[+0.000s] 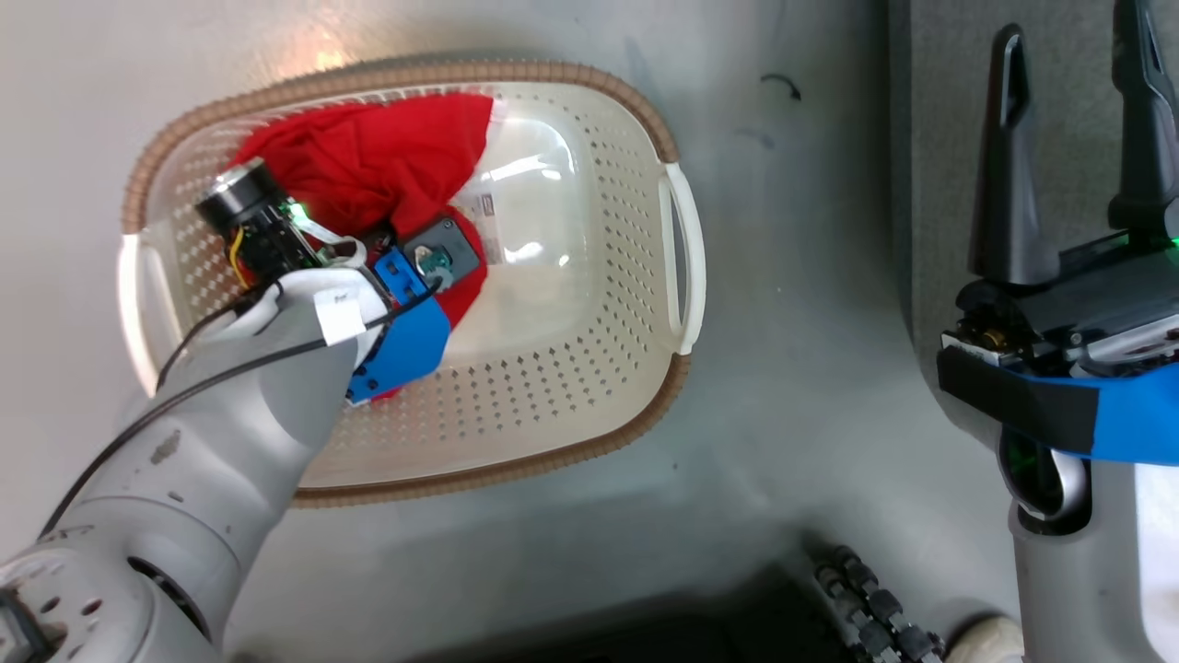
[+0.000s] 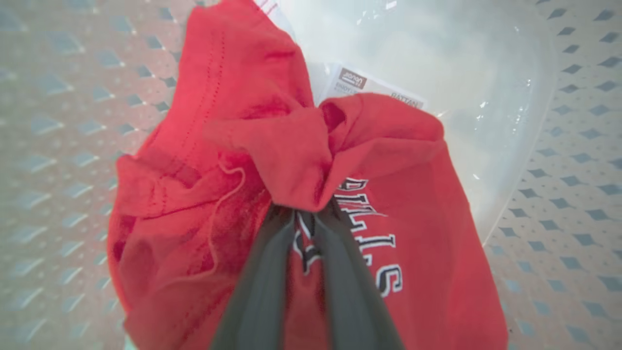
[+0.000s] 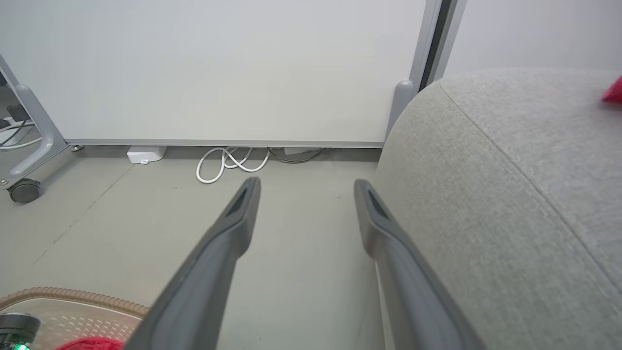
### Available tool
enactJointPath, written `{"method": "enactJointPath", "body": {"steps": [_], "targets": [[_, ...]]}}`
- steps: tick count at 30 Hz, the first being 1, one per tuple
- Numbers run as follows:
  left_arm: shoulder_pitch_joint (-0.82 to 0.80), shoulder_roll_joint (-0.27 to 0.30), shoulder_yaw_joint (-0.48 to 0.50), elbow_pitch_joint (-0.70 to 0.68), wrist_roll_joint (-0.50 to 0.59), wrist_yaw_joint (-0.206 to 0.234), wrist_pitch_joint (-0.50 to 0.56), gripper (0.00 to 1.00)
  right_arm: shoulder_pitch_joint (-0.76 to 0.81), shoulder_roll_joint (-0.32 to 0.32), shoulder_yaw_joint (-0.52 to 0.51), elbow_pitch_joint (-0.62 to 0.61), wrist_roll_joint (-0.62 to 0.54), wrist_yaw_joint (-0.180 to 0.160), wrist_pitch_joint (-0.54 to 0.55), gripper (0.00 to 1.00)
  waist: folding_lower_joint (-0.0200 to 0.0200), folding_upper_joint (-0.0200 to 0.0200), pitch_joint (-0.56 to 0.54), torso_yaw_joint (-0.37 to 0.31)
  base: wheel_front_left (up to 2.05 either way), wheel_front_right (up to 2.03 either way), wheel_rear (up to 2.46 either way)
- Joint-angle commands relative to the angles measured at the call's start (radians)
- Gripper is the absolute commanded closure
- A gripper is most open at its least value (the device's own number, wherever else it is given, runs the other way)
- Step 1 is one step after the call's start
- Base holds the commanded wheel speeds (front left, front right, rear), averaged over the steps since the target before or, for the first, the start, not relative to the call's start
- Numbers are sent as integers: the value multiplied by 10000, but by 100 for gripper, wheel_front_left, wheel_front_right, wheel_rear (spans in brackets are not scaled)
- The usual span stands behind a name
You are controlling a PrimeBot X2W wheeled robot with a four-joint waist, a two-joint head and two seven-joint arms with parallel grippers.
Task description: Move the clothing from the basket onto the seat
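The red clothing (image 1: 368, 161) lies bunched in the far left part of the cream basket (image 1: 553, 387). My left forearm (image 1: 258, 387) reaches down into the basket. In the left wrist view my left gripper (image 2: 303, 210) is shut on a gathered fold of the red jersey (image 2: 398, 160), whose black-white lettering (image 2: 374, 243) shows beside the fingers. The basket's label sticker (image 2: 359, 85) peeks out behind the cloth. My right gripper (image 1: 1073, 37) stands open and holds nothing, beside the grey seat (image 3: 510, 194). A small red scrap (image 3: 613, 90) shows at the seat's far right.
The basket stands on a grey floor (image 1: 792, 276), left of the seat's edge (image 1: 930, 184). A pale wheeled partition panel (image 3: 218, 73) stands beyond, with a white cable (image 3: 228, 163) and a caster (image 3: 24, 189) at its foot. A black ribbed hose (image 1: 875, 608) lies near my base.
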Motion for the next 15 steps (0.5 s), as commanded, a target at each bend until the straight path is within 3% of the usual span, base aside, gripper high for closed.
{"method": "enactJointPath", "body": {"steps": [1, 15], "targets": [[84, -49, 40, 3, -41, -32, -108, 100, -133, 6, -17, 34, -6, 5, -6, 0, 0, 0, -286, 132, 0, 0, 0], [1174, -431, 611, 7, -1114, -32, -1762, 100, 438, 4, -54, 1030, -104, 5, -5, 0, 0, 0, -2866, 640, 0, 0, 0]]}}
